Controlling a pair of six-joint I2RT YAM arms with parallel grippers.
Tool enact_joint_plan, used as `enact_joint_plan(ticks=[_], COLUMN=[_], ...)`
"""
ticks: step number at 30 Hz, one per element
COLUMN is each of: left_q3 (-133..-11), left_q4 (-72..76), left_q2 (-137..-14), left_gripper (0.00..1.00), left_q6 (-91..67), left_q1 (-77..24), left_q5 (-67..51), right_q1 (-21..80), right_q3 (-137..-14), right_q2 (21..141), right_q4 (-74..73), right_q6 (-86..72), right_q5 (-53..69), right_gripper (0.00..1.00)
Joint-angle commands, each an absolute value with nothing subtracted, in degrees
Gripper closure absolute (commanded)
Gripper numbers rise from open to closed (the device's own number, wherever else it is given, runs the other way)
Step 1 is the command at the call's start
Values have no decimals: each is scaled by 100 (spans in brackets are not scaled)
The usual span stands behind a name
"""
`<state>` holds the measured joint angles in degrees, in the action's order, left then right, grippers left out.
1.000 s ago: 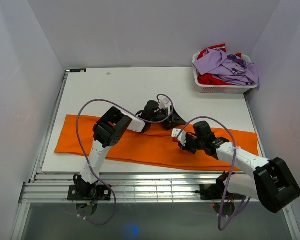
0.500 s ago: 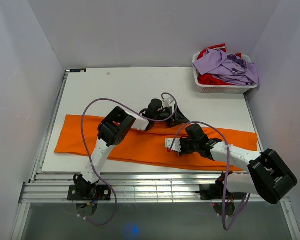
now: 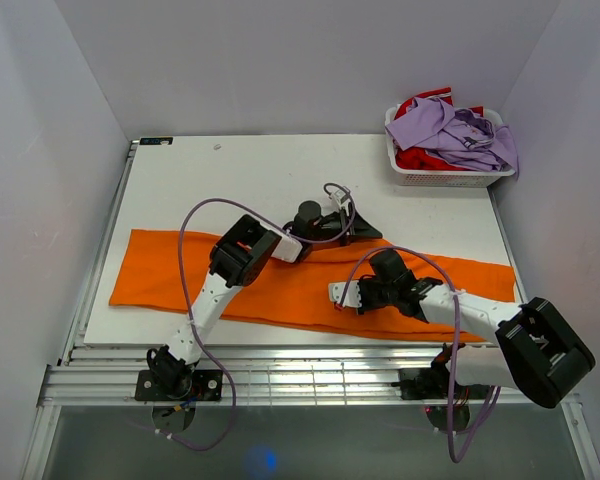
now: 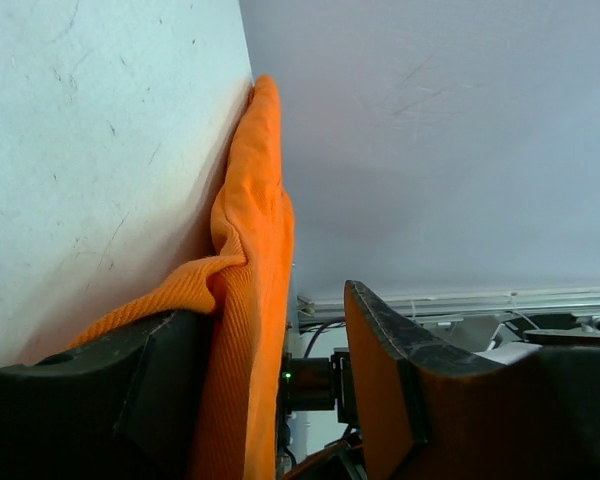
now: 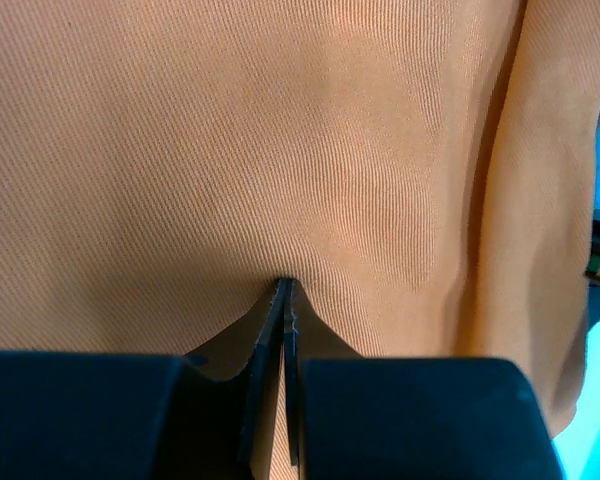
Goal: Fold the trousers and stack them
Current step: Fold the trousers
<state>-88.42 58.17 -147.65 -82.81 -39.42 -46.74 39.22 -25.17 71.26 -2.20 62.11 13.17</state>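
The orange trousers [image 3: 180,270] lie flat at full length across the near half of the table [image 3: 240,180]. My left gripper [image 3: 352,222] is at their far edge near the middle. In the left wrist view its jaws stand apart, and the raised edge of the trousers [image 4: 260,200] lies against the left finger [image 4: 160,370], with a gap to the right finger [image 4: 430,380]. My right gripper [image 3: 333,292] rests on the trousers just right of centre. It is shut, its fingertips [image 5: 284,300] pressed down onto the ribbed cloth [image 5: 280,130], with none of it visibly between them.
A white basket [image 3: 445,180] at the far right corner holds a lilac shirt [image 3: 455,130] over a red garment [image 3: 420,158]. Walls enclose the table on three sides. Both arms and their purple cables cross over the trousers.
My right gripper has turned almost in place on the trousers, still shut. My left arm has reached further right along the far edge, and its jaws have narrowed slightly.
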Motion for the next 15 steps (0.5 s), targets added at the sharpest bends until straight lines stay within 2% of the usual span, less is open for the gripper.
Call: enact_joint_plan(ticks=[1, 8, 15], left_q3=[-9149, -9245, -9351], left_q4=[6872, 7198, 6689], left_q2=[-14731, -14555, -14344], left_gripper=[37, 40, 27], left_q6=[-8613, -8622, -8017], left_q1=[-3666, -3288, -2603], left_q5=[-4535, -4360, -4552], right_q1=[4052, 4078, 4078], right_q3=[-2101, -2057, -2223], right_q2=[7278, 7163, 7137], right_q4=[-1388, -1511, -1573], right_q6=[6108, 6117, 6082], right_q5=[1617, 1609, 1591], right_gripper=[92, 92, 90])
